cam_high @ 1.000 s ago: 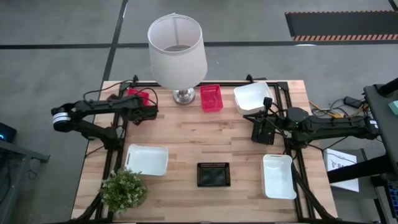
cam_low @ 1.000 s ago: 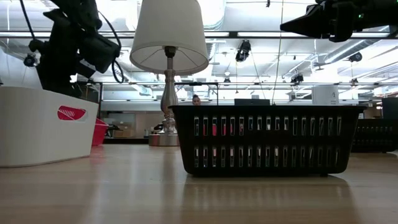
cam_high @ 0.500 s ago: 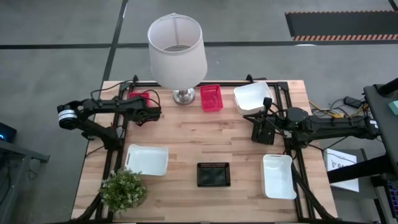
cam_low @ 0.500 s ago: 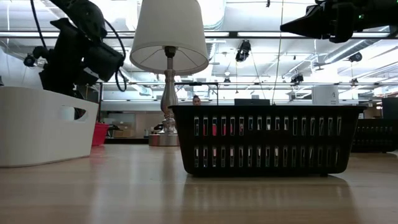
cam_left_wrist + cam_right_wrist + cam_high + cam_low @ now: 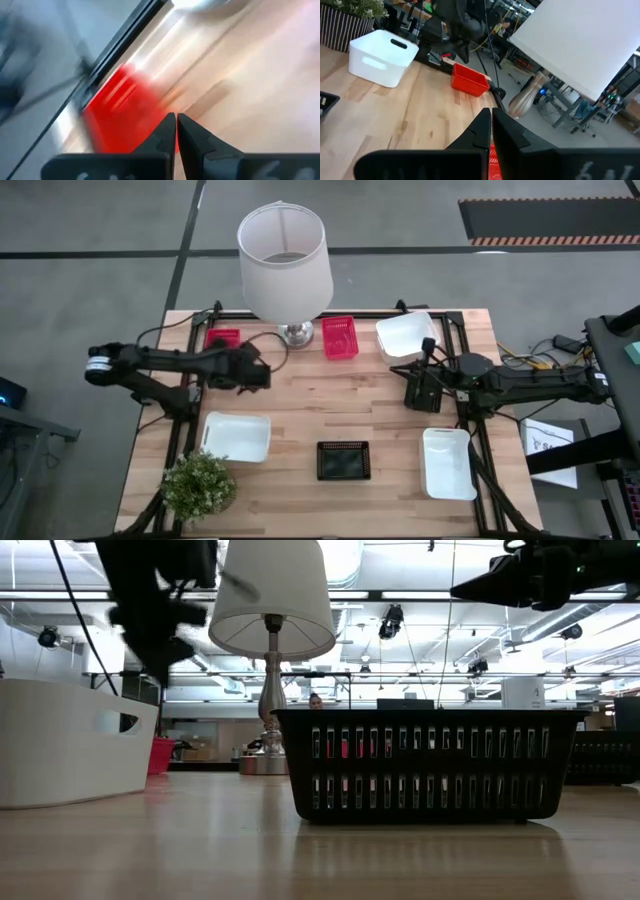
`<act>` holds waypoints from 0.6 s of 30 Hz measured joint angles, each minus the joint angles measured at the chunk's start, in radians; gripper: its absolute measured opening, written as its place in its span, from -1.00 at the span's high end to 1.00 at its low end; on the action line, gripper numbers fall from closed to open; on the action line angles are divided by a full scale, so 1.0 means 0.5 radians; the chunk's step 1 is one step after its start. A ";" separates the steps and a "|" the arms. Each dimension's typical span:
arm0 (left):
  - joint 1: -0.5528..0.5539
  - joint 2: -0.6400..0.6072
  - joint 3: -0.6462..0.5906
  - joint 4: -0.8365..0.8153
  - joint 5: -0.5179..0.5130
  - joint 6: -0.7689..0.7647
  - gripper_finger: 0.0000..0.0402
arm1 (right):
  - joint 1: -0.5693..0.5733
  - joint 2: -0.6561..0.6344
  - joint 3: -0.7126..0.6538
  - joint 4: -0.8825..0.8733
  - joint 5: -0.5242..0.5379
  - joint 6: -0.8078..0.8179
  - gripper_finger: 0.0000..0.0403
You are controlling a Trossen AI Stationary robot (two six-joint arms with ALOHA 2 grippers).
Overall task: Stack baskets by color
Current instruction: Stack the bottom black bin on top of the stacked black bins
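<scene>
Baskets [image 5: 343, 460]: latticed black, smooth white plastic

A basket [image 5: 222, 337] lies just behind the left gripper [image 5: 262, 374]. Another basket [image 5: 237, 436] sits in front of it, toward the potted plant [image 5: 199, 484]

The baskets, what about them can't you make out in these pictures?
- Red basket in the left wrist view: motion blur hides its lattice and whether it is a stack.
- Black basket in the low view: its inside is hidden by its own wall.
- Back white basket in the high view: the right arm covers one corner.
</scene>
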 joint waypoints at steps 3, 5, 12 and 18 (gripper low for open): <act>-0.145 -0.020 -0.015 0.356 0.004 0.272 1.00 | 0.001 0.041 0.000 -0.018 -0.015 0.091 0.96; -0.231 -0.020 -0.015 0.556 0.006 0.437 1.00 | 0.001 0.078 0.000 -0.027 -0.016 0.115 0.96; -0.467 -0.020 -0.040 1.148 0.027 0.933 1.00 | 0.005 0.202 0.000 -0.026 -0.021 0.220 0.96; -0.587 -0.016 -0.150 1.722 0.316 1.445 1.00 | 0.005 0.321 0.000 -0.024 -0.070 0.302 0.96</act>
